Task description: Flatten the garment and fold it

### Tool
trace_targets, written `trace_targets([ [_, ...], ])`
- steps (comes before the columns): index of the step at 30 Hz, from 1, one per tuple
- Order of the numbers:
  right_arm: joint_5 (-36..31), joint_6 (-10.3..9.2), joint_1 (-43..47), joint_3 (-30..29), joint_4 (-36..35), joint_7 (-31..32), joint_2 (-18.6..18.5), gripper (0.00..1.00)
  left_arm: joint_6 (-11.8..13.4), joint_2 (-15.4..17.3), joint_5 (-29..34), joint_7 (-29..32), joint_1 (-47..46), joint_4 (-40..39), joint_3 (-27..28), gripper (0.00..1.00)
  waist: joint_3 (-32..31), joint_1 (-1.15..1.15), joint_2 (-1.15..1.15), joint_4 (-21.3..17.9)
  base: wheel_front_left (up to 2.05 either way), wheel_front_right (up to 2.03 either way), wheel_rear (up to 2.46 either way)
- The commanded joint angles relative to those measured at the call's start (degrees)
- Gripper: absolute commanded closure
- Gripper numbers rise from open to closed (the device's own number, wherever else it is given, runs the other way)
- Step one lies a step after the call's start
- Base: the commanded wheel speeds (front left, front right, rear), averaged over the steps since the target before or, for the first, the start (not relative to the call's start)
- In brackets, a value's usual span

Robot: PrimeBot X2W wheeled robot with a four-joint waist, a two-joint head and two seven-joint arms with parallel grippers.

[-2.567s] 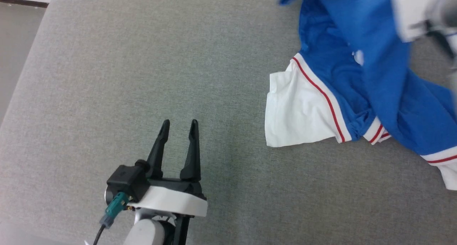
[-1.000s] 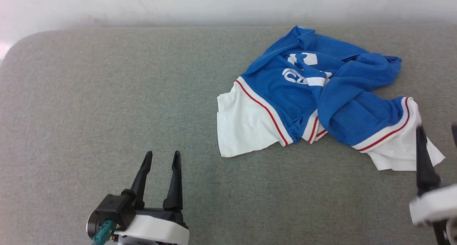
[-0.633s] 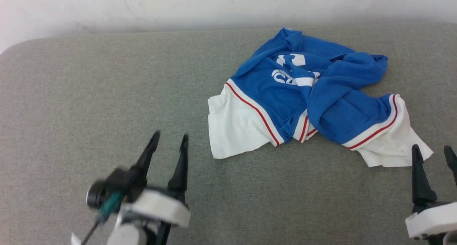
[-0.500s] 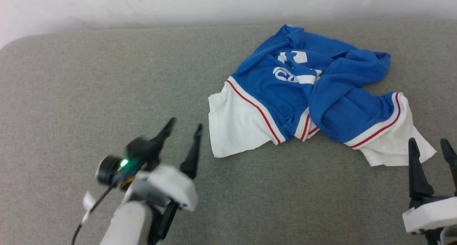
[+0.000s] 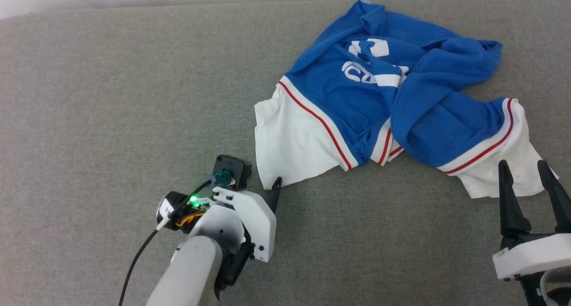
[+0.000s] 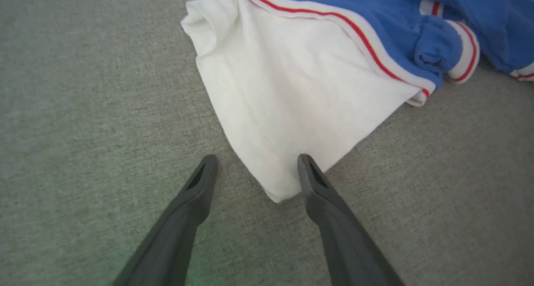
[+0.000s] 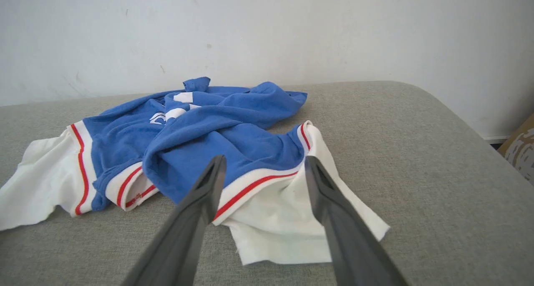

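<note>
1. The shirt (image 7: 233, 148) is seen crumpled on a grey pad (image 7: 417, 173), its white lettering partly lost in folds.
2. The gripper (image 7: 265, 163) is held with fingers spread before the shirt's near white sleeve (image 7: 288, 219).
3. A white wall (image 7: 292, 27) is seen behind the shirt.

The T-shirt (image 5: 339, 101) is royal blue with white sleeves (image 5: 290, 141), red-on-white striped trim (image 5: 319, 120) and white lettering (image 5: 354, 74). The fabric surface (image 5: 111, 96) is heathered grey-green. The left gripper (image 6: 257, 157) and right gripper (image 7: 265, 158) have charcoal fingers (image 7: 187, 227) and white housings (image 5: 531, 254); a green light (image 5: 193, 200) glows by a teal connector (image 5: 221, 179). The wall (image 7: 267, 27) is off-white.
</note>
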Motion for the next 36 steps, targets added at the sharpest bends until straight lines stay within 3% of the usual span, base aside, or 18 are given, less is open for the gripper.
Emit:
trace_targets([
  [1, 0.37, -0.05, -0.95, 0.02, 0.46, -0.42, 0.17, 0.0, 0.95, -0.3, 0.73, 0.19, -1.44, 0.92, -0.1, 0.0, 0.92, -0.01, 0.0, -0.75, 0.0, 0.0, 0.0],
  [7, 0.73, -0.05, -1.53, -0.03, 1.42, -0.75, 0.17, 0.0, 2.69, -0.79, 0.63, 2.49, -1.81, 4.2, -0.47, 0.01, 1.48, -0.01, 0.0, -1.45, 0.0, 0.0, 0.0],
  [8, 0.8, -0.05, -1.64, -0.01, 1.61, -0.82, 0.17, 0.0, 2.55, -0.92, 0.26, 3.23, -1.8, 4.84, -0.74, 1.0, 1.53, -0.01, 0.0, -1.59, 0.0, 0.0, 0.0],
  [13, 1.05, -0.05, -2.05, 0.06, 2.56, -1.04, 0.17, 0.0, 0.81, -1.43, -2.44, 6.64, -1.36, 6.29, -2.12, 1.0, 1.19, -0.01, 0.0, -2.02, 0.0, 0.0, 0.0],
  [17, 1.13, -0.05, -2.11, -0.22, 3.28, -1.2, 0.17, 0.0, 1.6, -1.62, -3.44, 5.33, -1.39, 5.28, -1.41, 1.0, 0.2, -0.01, 0.0, -1.95, 0.0, 0.0, 0.0],
  [21, 1.24, -0.05, -1.77, -0.29, 3.92, -1.34, 0.17, 0.0, 3.85, -1.91, -5.25, 0.52, -1.07, 2.84, 1.24, 1.0, -1.34, -0.01, 0.0, -1.47, 0.0, 0.0, 0.0],
  [28, 1.09, -0.05, -0.32, -0.44, 3.73, -0.66, 0.17, 0.0, 7.1, -2.22, -14.8, -5.32, 6.79, -4.89, 7.97, 1.0, -3.64, -0.01, 0.0, 0.22, 0.0, 0.0, 0.0],
  [36, 0.0, -0.05, 1.3, -1.24, 1.96, 1.61, 0.17, 0.0, 12.54, 3.84, -18.15, -8.04, 22.5, -14.82, 20.82, 1.0, -4.01, -0.01, 0.0, 2.69, 0.0, 0.0, 0.0],
])
